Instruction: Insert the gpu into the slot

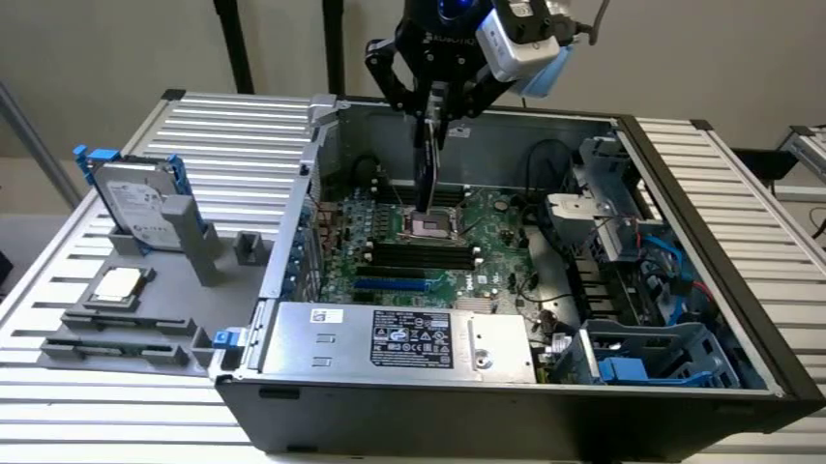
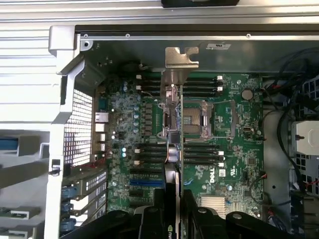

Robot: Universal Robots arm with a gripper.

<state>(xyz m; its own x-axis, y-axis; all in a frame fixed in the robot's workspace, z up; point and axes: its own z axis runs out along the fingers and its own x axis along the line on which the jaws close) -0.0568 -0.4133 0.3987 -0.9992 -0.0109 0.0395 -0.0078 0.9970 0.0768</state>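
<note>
My gripper [image 1: 436,111] hangs above the open computer case and is shut on the gpu [image 1: 425,164], a thin black card held on edge and pointing down at the motherboard [image 1: 497,266]. In the wrist view the gpu [image 2: 173,149] appears edge-on between my black fingers [image 2: 149,219], with its silver bracket [image 2: 182,57] at the far end. It hovers over the square silver socket [image 1: 430,225]. The slot [image 1: 387,286] is a bright-blue strip near the power supply; it lies off to one side of the card as the slot [image 2: 144,182] in the wrist view.
Black memory strips [image 1: 420,256] run parallel to the blue slot. A silver power supply [image 1: 400,338] fills the case's near side, with cables and drive bays [image 1: 633,280] on the exterior view's right. A hard drive with blue rails [image 1: 139,203] stands outside on the slatted table.
</note>
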